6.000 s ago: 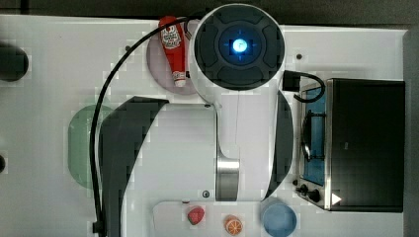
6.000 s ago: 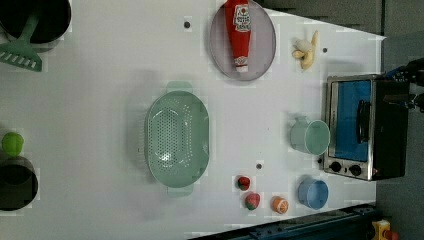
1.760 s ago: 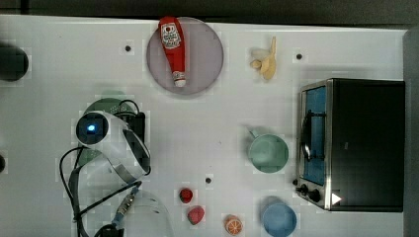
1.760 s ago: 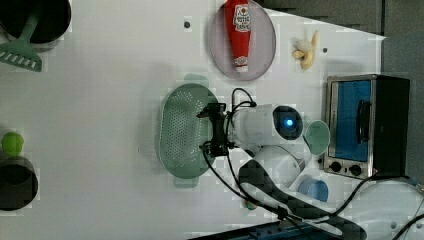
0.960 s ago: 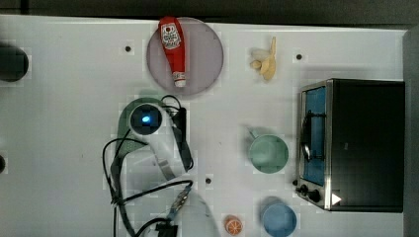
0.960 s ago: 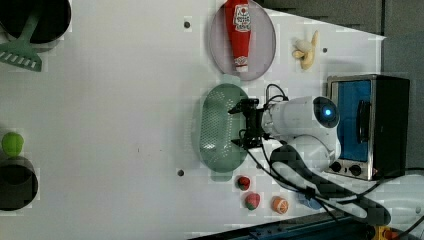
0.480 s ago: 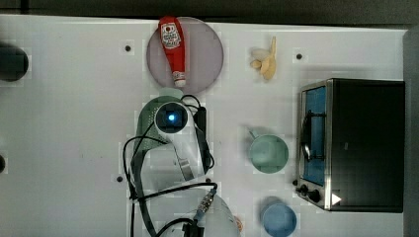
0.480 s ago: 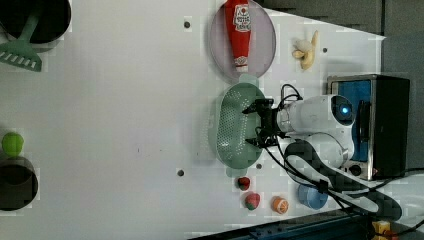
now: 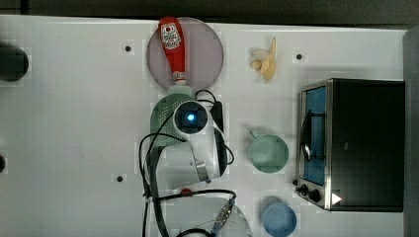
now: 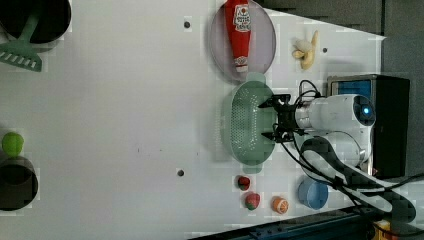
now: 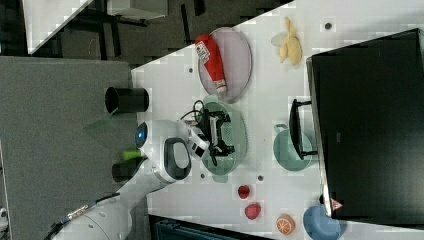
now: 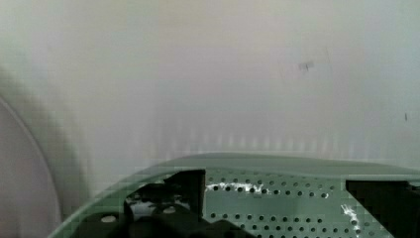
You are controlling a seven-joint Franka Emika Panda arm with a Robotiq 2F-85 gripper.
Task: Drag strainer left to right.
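Observation:
The strainer point(image 10: 244, 125) is a pale mint-green oblong colander lying on the white table just below the plate in the left view. It also shows in the right view point(image 11: 236, 134), and in the top view point(image 9: 162, 116) it is partly under the arm's wrist. My gripper point(image 10: 268, 120) reaches down inside the bowl near the wall on the left view's right, with its fingers spread apart and holding nothing. The right view has the gripper point(image 11: 220, 132) inside the bowl too. In the wrist view both dark fingers point(image 12: 190, 186) stand inside the perforated bowl, with its rim point(image 12: 277, 161) just ahead.
A ketchup bottle point(image 9: 172, 47) lies on a grey plate point(image 9: 202, 57) right beside the strainer's end. A green mug point(image 9: 268, 153), a toaster oven point(image 9: 356, 143), a blue bowl point(image 9: 279, 217) and a banana point(image 9: 267, 61) are on the top view's right. Small fruits point(image 10: 252, 201) lie near the front edge.
The arm and the strainer have slid together toward the left view's right, nearer the mug and oven. The strainer's end now lies close under the plate.

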